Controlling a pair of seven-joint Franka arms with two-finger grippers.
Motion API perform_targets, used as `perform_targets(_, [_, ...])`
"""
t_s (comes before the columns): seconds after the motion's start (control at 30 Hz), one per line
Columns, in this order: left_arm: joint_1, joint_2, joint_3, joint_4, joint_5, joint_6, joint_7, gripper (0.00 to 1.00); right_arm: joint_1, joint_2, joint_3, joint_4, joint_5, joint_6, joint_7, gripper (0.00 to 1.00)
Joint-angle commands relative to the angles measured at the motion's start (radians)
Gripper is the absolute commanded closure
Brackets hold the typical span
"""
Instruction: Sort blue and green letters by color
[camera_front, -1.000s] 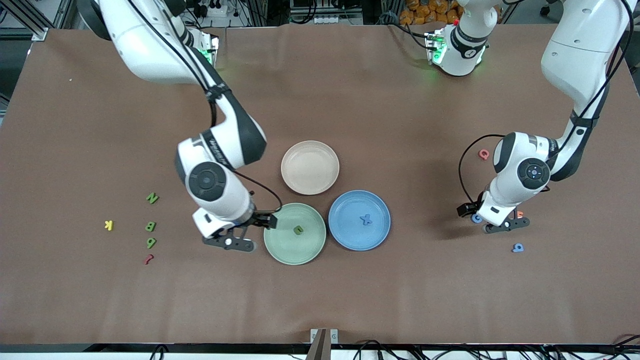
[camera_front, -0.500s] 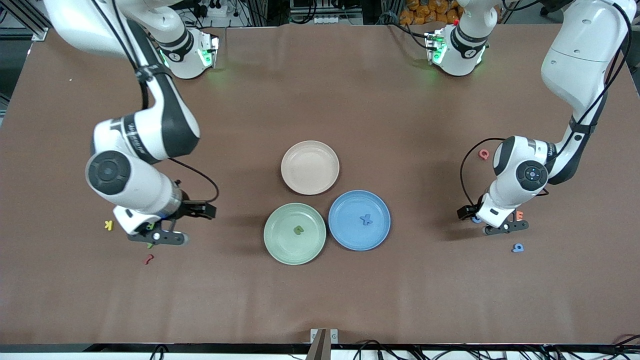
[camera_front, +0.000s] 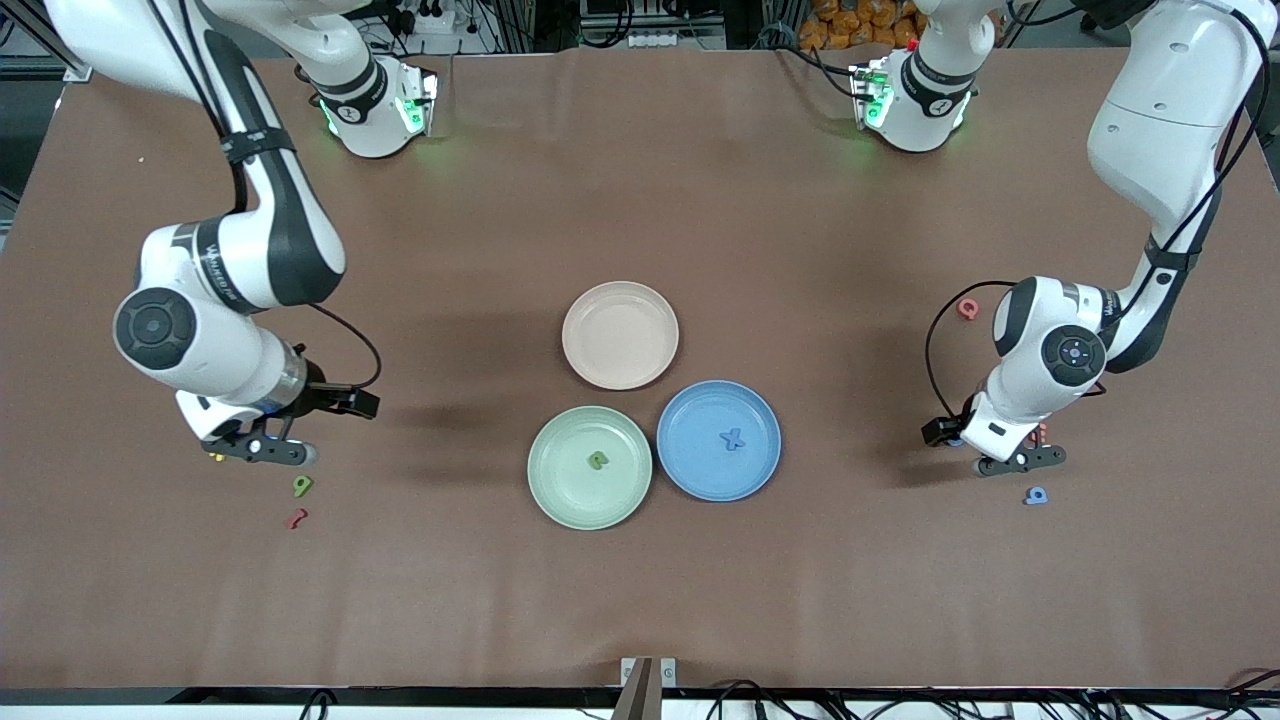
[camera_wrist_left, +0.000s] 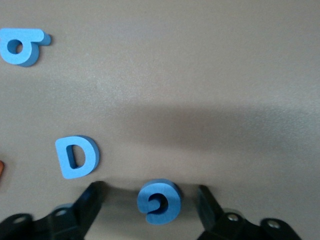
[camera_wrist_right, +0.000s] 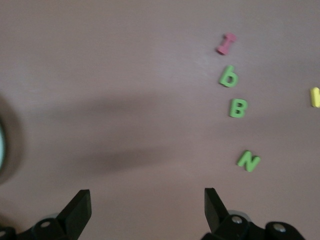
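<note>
Table: my work surface is a brown mat (camera_front: 640, 600), faintly creased, filling nearly the whole frame.
Near edge: at the bottom of the frame I see a dark rim with black cables (camera_front: 760, 692) and a small metal bracket (camera_front: 648, 672) at centre.
Upper edge: aluminium framing (camera_front: 60, 40) in the upper left corner, power strips (camera_front: 640, 38) at top centre, orange items (camera_front: 850, 22) beside them.
Light: even overhead, soft shadows on the mat.
</note>
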Motion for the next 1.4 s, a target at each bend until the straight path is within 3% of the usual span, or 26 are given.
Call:
perform_targets(0.0, [0.015, 0.015, -0.005, 0.010, 0.027, 0.009, 0.005, 0.53, -0.062, -0.079, 0.010, -0.147, -0.005, 0.091, -0.012, 0.00])
perform_targets(0.13, [0.015, 0.014, -0.003, 0.010, 0.027, 0.009, -0.006, 0.77, -0.111, -0.096, 0.010, -0.224, -0.005, 0.177, -0.012, 0.00])
perform_targets(0.23, [0.015, 0.012, -0.005, 0.010, 0.022, 0.009, -0.009, 0.83, -0.148, -0.096, 0.010, -0.256, -0.005, 0.205, -0.012, 0.00])
perform_targets(0.63, [-0.005, -0.025, -0.017, 0.027, 0.009, -0.008, -0.072, 0.86, -0.243, -0.093, 0.009, -0.422, -0.014, 0.436, -0.015, 0.02])
perform_targets(0.8, [-0.013, -0.036, -0.063, 0.057, -0.017, -0.051, -0.130, 0.86, -0.249, -0.081, 0.009, -0.457, -0.014, 0.510, -0.014, 0.06])
perform_targets(0.93, [-0.024, -0.034, -0.129, 0.135, -0.034, -0.163, -0.217, 0.86, -0.263, -0.072, 0.009, -0.459, -0.014, 0.510, -0.012, 0.10])
perform_targets(1.1, [-0.099, -0.014, -0.167, 0.240, -0.037, -0.246, -0.381, 0.86, -0.272, -0.056, 0.007, -0.463, -0.014, 0.524, -0.007, 0.16])
perform_targets(1.37, [-0.238, 0.030, -0.166, 0.307, -0.051, -0.247, -0.546, 0.86, -0.283, -0.016, 0.007, -0.500, -0.014, 0.633, -0.004, 0.20])
